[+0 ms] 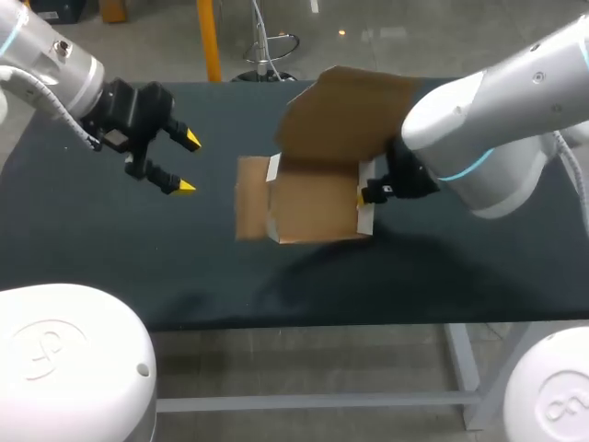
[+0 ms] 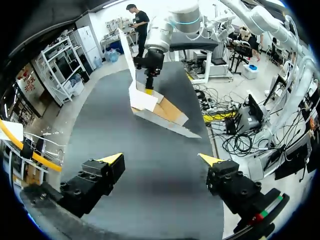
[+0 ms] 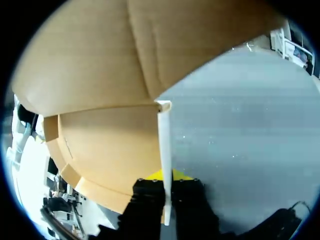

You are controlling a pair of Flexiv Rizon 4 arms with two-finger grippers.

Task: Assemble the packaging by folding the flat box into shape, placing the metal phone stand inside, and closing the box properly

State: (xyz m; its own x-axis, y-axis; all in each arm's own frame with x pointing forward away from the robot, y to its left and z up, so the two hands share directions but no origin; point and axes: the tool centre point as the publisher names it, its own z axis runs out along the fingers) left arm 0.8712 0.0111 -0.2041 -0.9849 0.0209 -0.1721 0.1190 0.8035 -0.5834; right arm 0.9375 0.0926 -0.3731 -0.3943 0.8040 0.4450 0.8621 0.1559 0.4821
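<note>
The half-folded cardboard box (image 1: 308, 212) lies at the table's middle, brown inside and white at its edges. Its big lid flap (image 1: 345, 115) stands up at the back. My right gripper (image 1: 360, 196) is shut on the box's right side wall. In the right wrist view that thin white wall (image 3: 163, 145) runs between the fingers of the right gripper (image 3: 165, 181), with the brown box floor (image 3: 110, 150) beside it. My left gripper (image 1: 184, 162) hangs open over the table to the left of the box, holding nothing. From the left gripper (image 2: 161, 160) the box (image 2: 155, 107) lies well ahead. No phone stand shows.
The dark table top (image 1: 101, 249) has bare room left of the box and along its front edge (image 1: 304, 324). A flat brown flap (image 1: 250, 210) sticks out from the box's left side.
</note>
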